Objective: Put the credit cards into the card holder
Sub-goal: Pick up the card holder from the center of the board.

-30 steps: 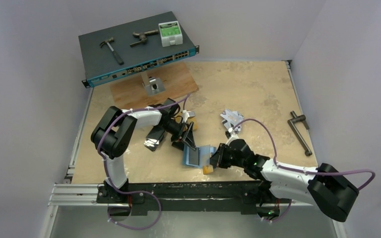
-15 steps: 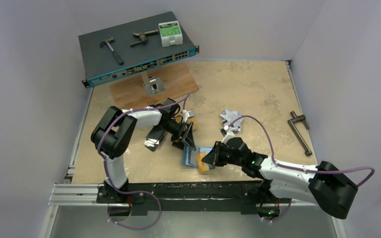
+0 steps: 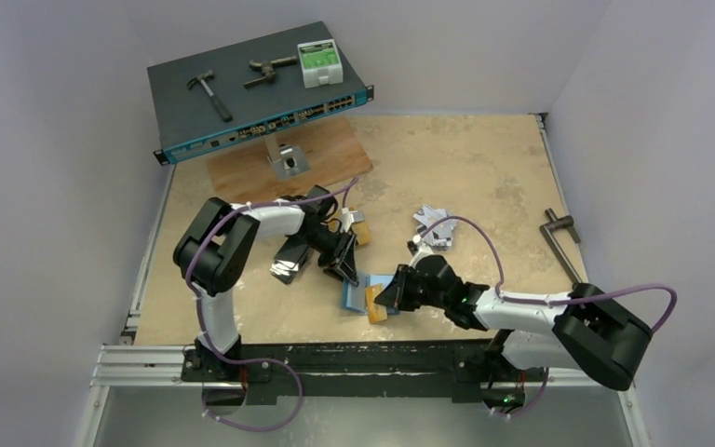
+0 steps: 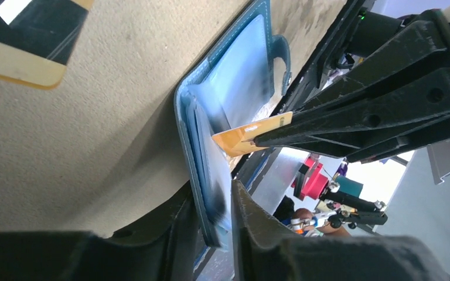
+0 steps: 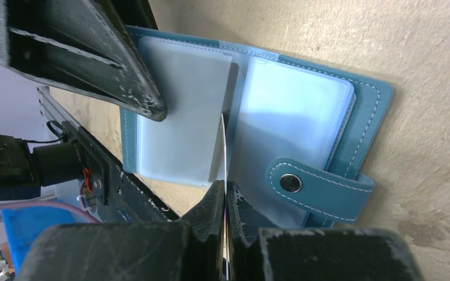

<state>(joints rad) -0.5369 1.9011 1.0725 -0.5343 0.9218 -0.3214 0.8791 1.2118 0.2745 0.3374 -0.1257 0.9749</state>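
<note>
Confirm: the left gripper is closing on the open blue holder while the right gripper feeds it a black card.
Not black: the card in the right gripper is gold-orange, as the left wrist view shows. The left gripper is closing on the open holder.

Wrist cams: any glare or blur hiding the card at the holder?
Left wrist: lower-right background blown out, left hand dark and soft, gold card and card holder readable. Right wrist: holder's clear sleeves washed pale, card only an edge-on line. Top external: even light, soft shadows.
</note>
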